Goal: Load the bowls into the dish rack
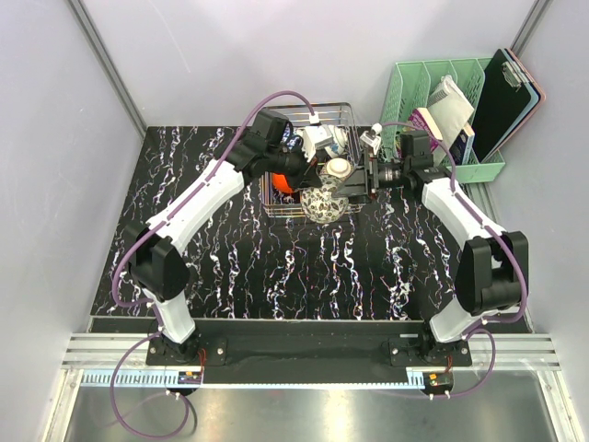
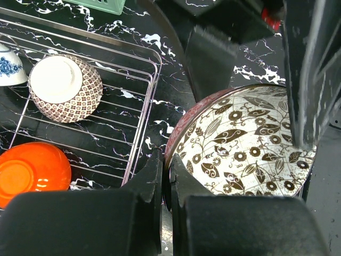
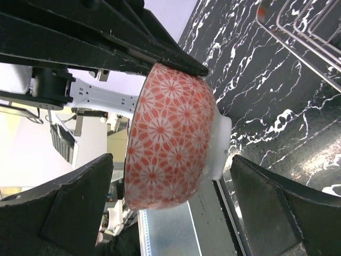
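Observation:
My left gripper [image 2: 165, 160] is shut on the rim of a bowl [image 2: 245, 144] with a brown floral inside and a pink-red flower pattern outside [image 3: 170, 133]. It holds the bowl tilted on its side at the front edge of the wire dish rack [image 1: 354, 110]. My right gripper [image 3: 171, 157] is open, one finger on each side of this bowl, not touching it. In the rack lie an orange bowl [image 2: 32, 170], an upturned net-patterned bowl [image 2: 64, 88] and a blue-and-white bowl [image 2: 9, 66].
A mint-green slotted organiser [image 1: 414, 78] with books stands at the back right, and a black clipboard [image 1: 506, 92] leans against it. Both arms crowd the rack's front right corner [image 2: 154, 58]. Grey walls close in the black marbled table [image 1: 276, 267].

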`<action>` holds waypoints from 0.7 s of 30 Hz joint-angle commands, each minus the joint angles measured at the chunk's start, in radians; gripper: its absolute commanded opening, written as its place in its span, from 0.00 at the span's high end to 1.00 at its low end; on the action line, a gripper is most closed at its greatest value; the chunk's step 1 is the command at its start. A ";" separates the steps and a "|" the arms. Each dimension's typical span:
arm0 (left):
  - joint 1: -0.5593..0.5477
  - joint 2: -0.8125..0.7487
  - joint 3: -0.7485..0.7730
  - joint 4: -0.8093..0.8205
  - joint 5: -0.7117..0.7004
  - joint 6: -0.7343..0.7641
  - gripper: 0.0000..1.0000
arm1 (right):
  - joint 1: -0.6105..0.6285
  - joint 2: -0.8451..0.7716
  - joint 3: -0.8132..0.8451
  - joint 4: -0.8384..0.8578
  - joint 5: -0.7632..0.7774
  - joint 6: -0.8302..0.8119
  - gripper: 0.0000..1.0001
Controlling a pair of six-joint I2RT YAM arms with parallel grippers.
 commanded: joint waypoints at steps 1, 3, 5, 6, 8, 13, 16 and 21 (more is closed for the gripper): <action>-0.003 -0.054 0.041 0.068 0.041 -0.014 1.00 | 0.030 0.013 -0.017 0.117 0.008 0.070 0.00; -0.003 -0.057 0.036 0.071 0.040 -0.011 1.00 | 0.038 0.018 -0.020 0.134 0.006 0.087 0.00; -0.003 -0.059 0.033 0.070 0.040 -0.008 1.00 | 0.041 0.016 -0.022 0.147 0.006 0.101 0.07; -0.005 -0.062 0.029 0.075 0.040 -0.008 1.00 | 0.041 0.016 -0.020 0.153 0.003 0.113 0.11; -0.003 -0.063 0.020 0.075 0.041 -0.010 1.00 | 0.041 0.013 -0.020 0.154 -0.006 0.118 0.25; -0.003 -0.068 0.012 0.081 0.043 -0.008 1.00 | 0.041 0.009 -0.026 0.157 -0.034 0.139 0.45; -0.003 -0.068 0.009 0.084 0.043 -0.008 1.00 | 0.041 0.013 -0.031 0.191 -0.066 0.170 0.60; -0.003 -0.071 0.007 0.087 0.043 -0.007 1.00 | 0.041 0.021 -0.031 0.275 -0.161 0.234 0.28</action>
